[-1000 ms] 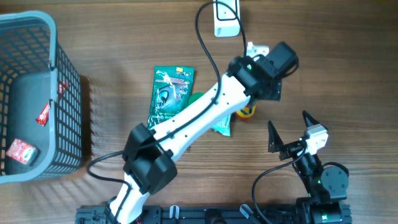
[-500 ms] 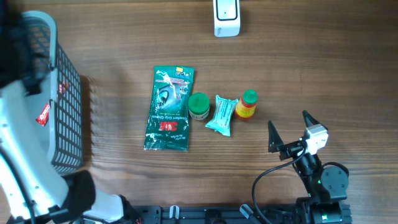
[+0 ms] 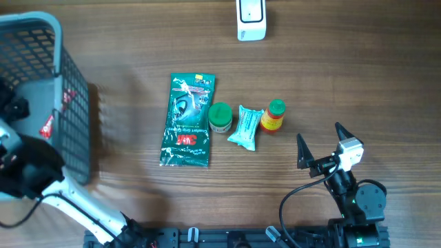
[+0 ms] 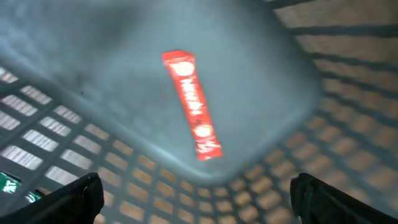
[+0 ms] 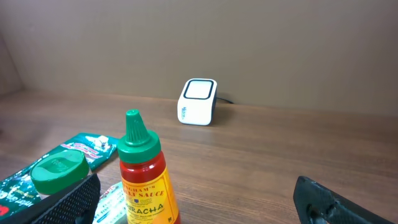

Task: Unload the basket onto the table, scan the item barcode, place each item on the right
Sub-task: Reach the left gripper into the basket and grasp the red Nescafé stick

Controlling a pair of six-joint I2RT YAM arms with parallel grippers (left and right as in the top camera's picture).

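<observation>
Overhead: puts the left arm at the far left, above the grey mesh basket (image 3: 41, 24), well apart from the scanner (image 3: 251, 19) at the top edge of the table (image 3: 372, 62). Through the left wrist camera, looks straight down on a red sachet (image 4: 191, 104) lying flat on the basket floor, with the left gripper (image 4: 199, 198) spread wide above it, holding nothing and touching nothing. Shows the right gripper (image 3: 318, 132) at the lower right, likewise wide and empty, facing the sriracha bottle (image 3: 273, 117). Shows four items in a row mid-table: green packet (image 3: 187, 120), green-capped jar (image 3: 220, 117), teal pouch (image 3: 244, 127) just beside it, then the bottle. Reads as a gap between items: nothing in hand, nothing at the scanner. Cannot tell whether the red sachet counts as done or as the next pick. Most likely calls for a reach to one of the table items, a firm close across its narrow side, a lift, then a turn of the barcode face toward the scanner window; barcodes themselves too small to locate
</observation>
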